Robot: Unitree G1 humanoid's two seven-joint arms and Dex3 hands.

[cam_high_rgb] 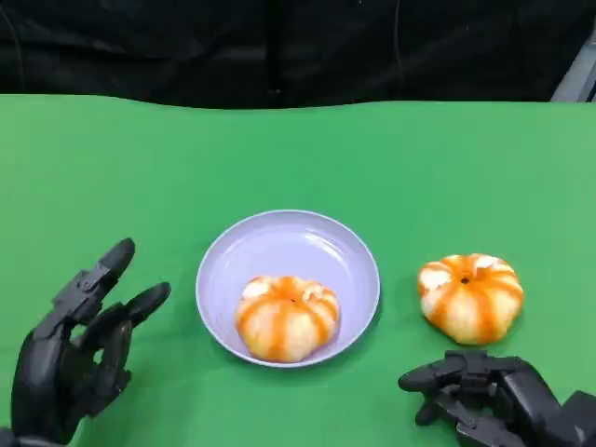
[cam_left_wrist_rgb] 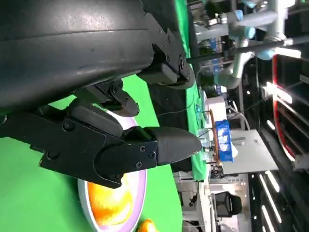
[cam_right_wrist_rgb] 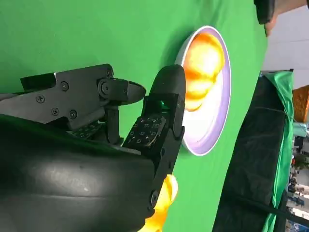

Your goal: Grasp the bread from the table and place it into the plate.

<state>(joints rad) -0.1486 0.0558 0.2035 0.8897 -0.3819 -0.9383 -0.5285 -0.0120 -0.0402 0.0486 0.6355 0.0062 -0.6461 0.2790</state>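
Note:
A pale lilac plate (cam_high_rgb: 321, 244) lies in the middle of the green table and holds one orange-striped pumpkin-shaped bread (cam_high_rgb: 286, 317) in its near half. A second bread (cam_high_rgb: 470, 296) of the same kind sits on the cloth to the plate's right. My right hand (cam_high_rgb: 489, 402) rests just in front of that second bread, fingers apart and holding nothing. My left hand (cam_high_rgb: 79, 349) stays at the lower left, well clear of the plate, fingers spread and empty. The left wrist view shows the plate (cam_left_wrist_rgb: 141, 191) with its bread (cam_left_wrist_rgb: 110, 203); the right wrist view shows the plate (cam_right_wrist_rgb: 223, 118), its bread (cam_right_wrist_rgb: 203, 63) and the loose bread (cam_right_wrist_rgb: 161, 205).
The green cloth (cam_high_rgb: 186, 158) runs to a dark backdrop (cam_high_rgb: 279, 47) along the far edge. Lab equipment and another robot arm (cam_left_wrist_rgb: 236, 53) stand beyond the table in the left wrist view.

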